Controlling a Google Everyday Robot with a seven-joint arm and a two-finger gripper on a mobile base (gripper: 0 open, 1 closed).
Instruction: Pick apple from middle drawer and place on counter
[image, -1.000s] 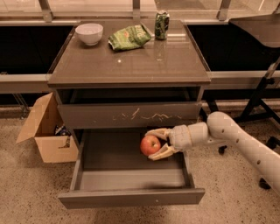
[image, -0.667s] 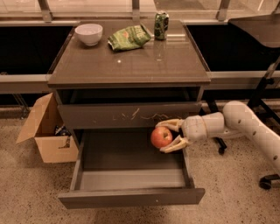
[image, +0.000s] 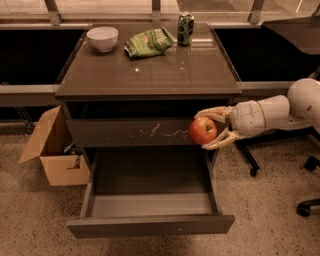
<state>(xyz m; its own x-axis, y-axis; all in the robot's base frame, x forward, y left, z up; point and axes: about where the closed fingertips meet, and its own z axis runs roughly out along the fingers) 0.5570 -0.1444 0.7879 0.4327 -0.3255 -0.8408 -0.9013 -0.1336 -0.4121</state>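
Observation:
The red apple (image: 202, 130) is held in my gripper (image: 209, 130), which is shut on it. The gripper reaches in from the right and holds the apple in the air in front of the scratched upper drawer front, above the right side of the open middle drawer (image: 150, 202). The drawer is pulled out and nothing shows inside it. Its plain front panel (image: 150, 226) bears a tiny pale dot. The glossy counter (image: 150, 75) lies above and to the left of the apple.
On the counter stand a white bowl (image: 102, 38), a green chip bag (image: 148, 43) and a green can (image: 185, 28), all at the back. A cardboard box (image: 52, 150) sits on the floor at the left. Chair legs (image: 307, 205) stand at the right.
My gripper has lifted the apple up out of the middle drawer and moved it right, from inside the drawer to the level of the scratched upper drawer front.

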